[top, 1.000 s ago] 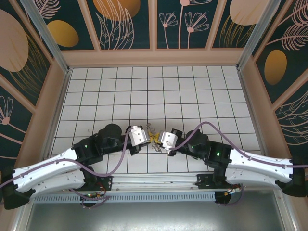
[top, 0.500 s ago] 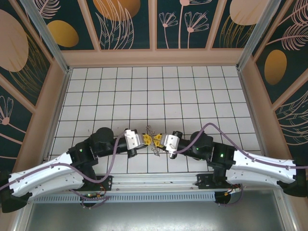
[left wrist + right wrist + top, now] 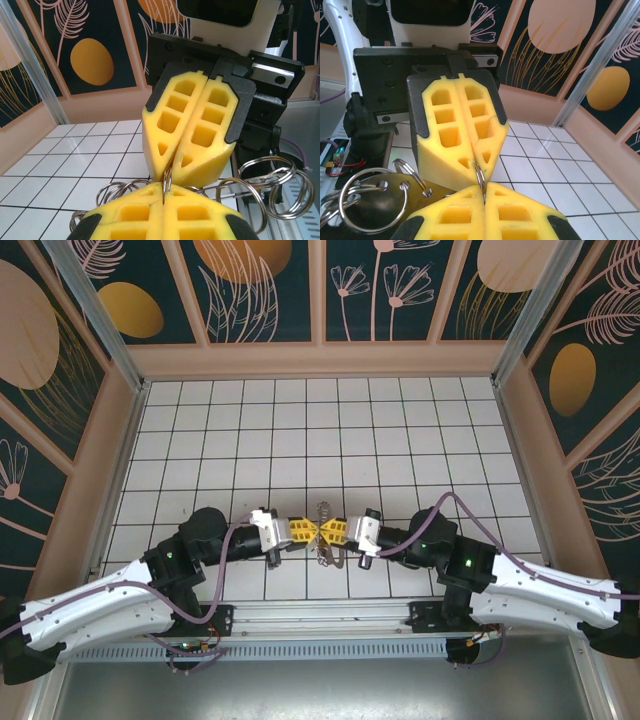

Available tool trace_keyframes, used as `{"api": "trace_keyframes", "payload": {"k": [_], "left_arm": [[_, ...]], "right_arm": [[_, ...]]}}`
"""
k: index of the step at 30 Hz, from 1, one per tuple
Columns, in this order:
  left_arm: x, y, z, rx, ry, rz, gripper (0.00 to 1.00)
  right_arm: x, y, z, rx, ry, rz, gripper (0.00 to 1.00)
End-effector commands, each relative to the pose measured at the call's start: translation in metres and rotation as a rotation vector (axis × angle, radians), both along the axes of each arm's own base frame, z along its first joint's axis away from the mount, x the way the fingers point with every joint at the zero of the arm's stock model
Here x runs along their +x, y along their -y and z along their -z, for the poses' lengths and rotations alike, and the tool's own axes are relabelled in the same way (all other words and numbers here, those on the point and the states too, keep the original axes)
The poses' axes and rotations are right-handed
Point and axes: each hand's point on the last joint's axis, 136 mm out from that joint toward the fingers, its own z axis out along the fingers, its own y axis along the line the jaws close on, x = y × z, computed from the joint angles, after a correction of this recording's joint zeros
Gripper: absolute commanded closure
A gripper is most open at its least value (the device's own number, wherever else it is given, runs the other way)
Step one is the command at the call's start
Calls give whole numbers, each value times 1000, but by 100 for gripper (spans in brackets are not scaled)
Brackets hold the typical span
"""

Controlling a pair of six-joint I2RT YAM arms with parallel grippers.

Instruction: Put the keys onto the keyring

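Left gripper (image 3: 311, 532) and right gripper (image 3: 323, 532), meeting at the keyring (image 3: 167, 181), both clench its wire; best to pry gently so neither slips.

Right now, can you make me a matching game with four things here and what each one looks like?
Things:
1. left pincer
2. keyring
3. table
4. back wall

Looks:
A. white squares with dark lines
B. dark, with orange circles
C. yellow fingers, shut on a ring
D. silver loops

Pairs: 1-C, 2-D, 3-A, 4-B
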Motion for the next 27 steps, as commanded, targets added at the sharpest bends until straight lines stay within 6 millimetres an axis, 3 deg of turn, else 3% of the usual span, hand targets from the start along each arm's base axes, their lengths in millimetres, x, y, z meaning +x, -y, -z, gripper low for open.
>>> {"api": "trace_keyframes", "payload": {"k": [1, 6, 11, 13, 14, 20, 27], "left_arm": [[-2, 7, -9, 7, -11, 23, 100], [25, 4, 19, 226, -31, -121, 90], [32, 5, 37, 338, -40, -144, 86], [32, 5, 40, 340, -41, -140, 88], [31, 6, 40, 333, -38, -133, 100], [13, 2, 5, 136, 11, -66, 100], [-8, -13, -38, -86, 70, 2, 100]], "right_arm": [[13, -3, -5, -8, 3, 60, 100], [30, -5, 4, -92, 21, 149, 100], [38, -15, 20, -180, 28, 180, 100], [39, -18, 22, -197, 29, 184, 100], [39, -18, 20, -194, 31, 181, 100], [26, -13, 3, -91, 24, 124, 100], [8, -6, -8, 13, -9, 28, 85]]}}
